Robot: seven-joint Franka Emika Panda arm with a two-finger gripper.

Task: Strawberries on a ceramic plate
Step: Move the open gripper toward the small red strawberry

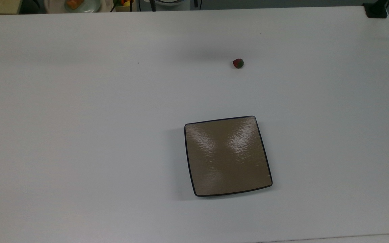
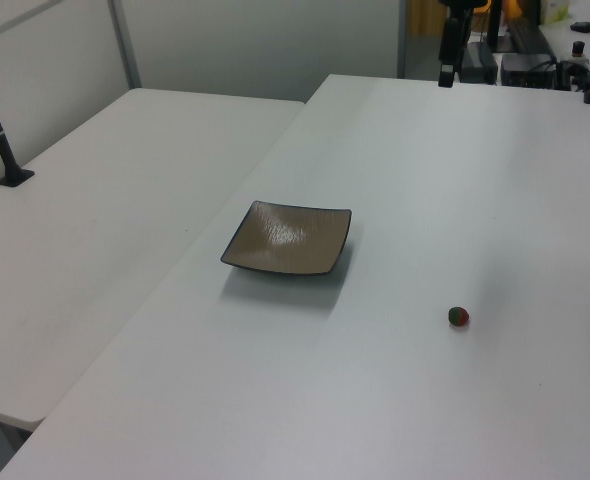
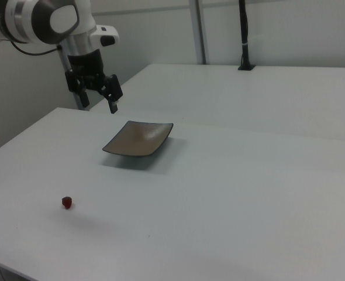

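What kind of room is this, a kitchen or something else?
Probably a robotics lab, not a kitchen: a robot arm's gripper hangs above plain white tables holding only a square plate and one tiny strawberry.

The arm (image 3: 49,20) is white with rounded grey joint caps — a thin dark cable trails off it; its black gripper (image 3: 96,96) carries two stubby black fingers.

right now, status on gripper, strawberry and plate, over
Gripper open, empty, up in the air, clear of the table. Strawberry alone on the table, apart from the ceramic plate. Plate bare. Nothing between them.
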